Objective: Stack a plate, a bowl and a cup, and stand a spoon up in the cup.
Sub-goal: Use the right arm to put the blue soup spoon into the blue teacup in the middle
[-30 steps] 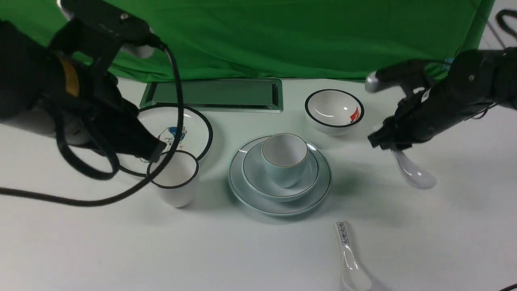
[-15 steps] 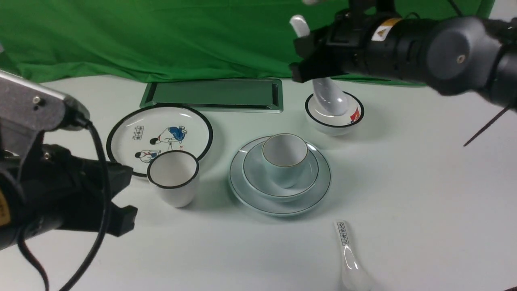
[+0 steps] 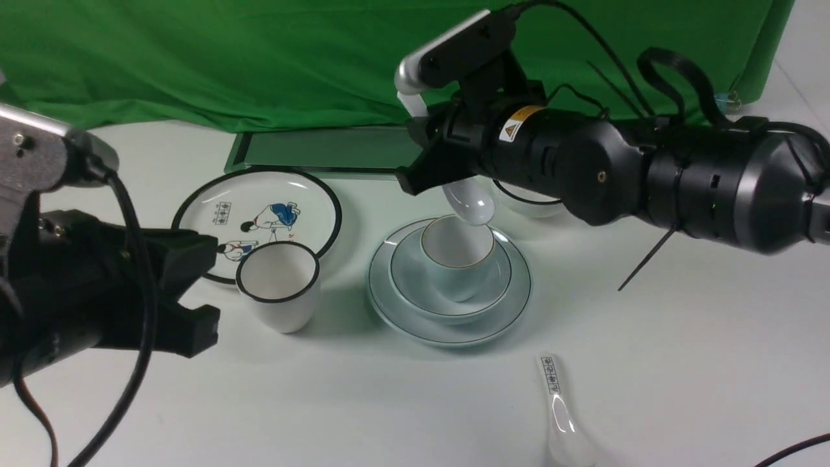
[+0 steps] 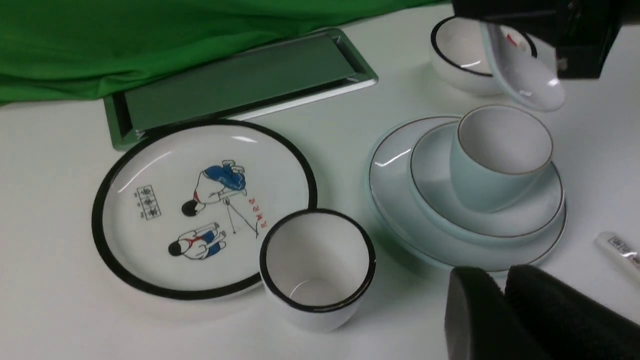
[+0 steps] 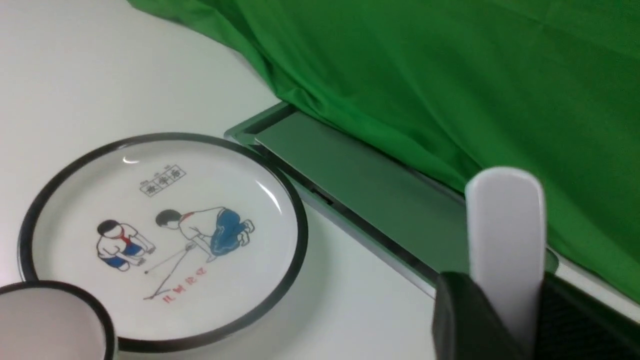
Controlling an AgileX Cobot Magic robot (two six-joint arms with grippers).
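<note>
The pale plate (image 3: 389, 305) carries the wide pale bowl (image 3: 410, 285), and the small pale cup (image 3: 457, 269) stands in the bowl. My right gripper (image 3: 425, 176) is shut on the handle of the plain white spoon (image 3: 472, 202). It holds the spoon upright, scoop down, just above the cup's far rim. The handle (image 5: 505, 230) stands between the fingers (image 5: 460, 320) in the right wrist view. My left gripper (image 4: 502, 277) is shut and empty, high over the table, well to the left of the stack (image 4: 395, 210). The spoon (image 4: 525, 82) hangs over the cup (image 4: 495, 170).
A black-rimmed cartoon plate (image 3: 259, 211) and a black-rimmed cup (image 3: 279, 285) sit left of the stack. A black-rimmed bowl (image 3: 525, 200) is mostly hidden behind my right arm. A spoon with black characters (image 3: 557, 402) lies at the front. A metal hatch (image 3: 324, 149) and green cloth are at the back.
My right gripper has raised the plain spoon, which it already held at the right, and carried it left to above the cup. My left arm has drawn back to the near left.
</note>
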